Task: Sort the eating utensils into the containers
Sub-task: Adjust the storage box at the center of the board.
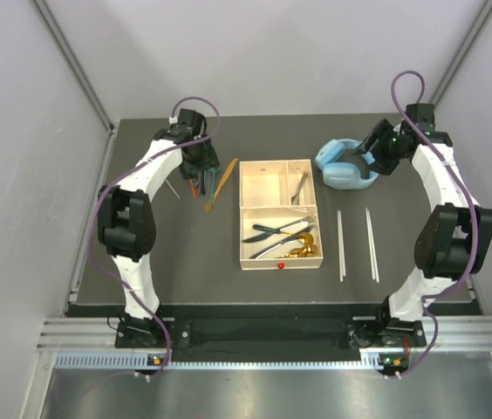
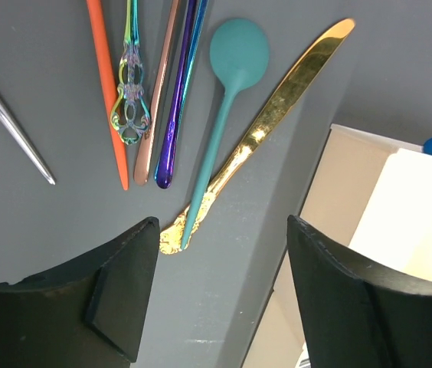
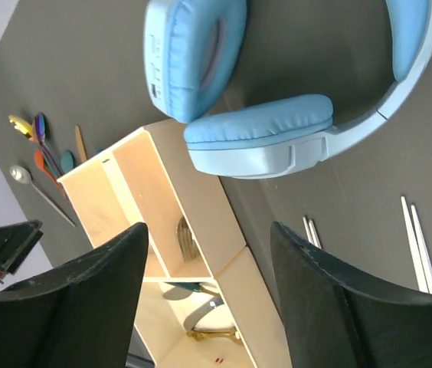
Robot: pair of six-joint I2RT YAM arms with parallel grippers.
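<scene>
Left gripper (image 2: 224, 230) released, empty, over teal spoon (image 2: 238, 52), gold knife (image 2: 277, 106) left of tray (image 2: 338, 192): light, stiff, slick, flat; pinch mid-handle. Right gripper (image 3: 208, 230) released.

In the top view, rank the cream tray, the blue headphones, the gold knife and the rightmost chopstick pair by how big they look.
1. cream tray
2. blue headphones
3. chopstick pair and gold knife: unranked. The chopsticks look longer and the knife wider, so neither is clearly bigger.
</scene>
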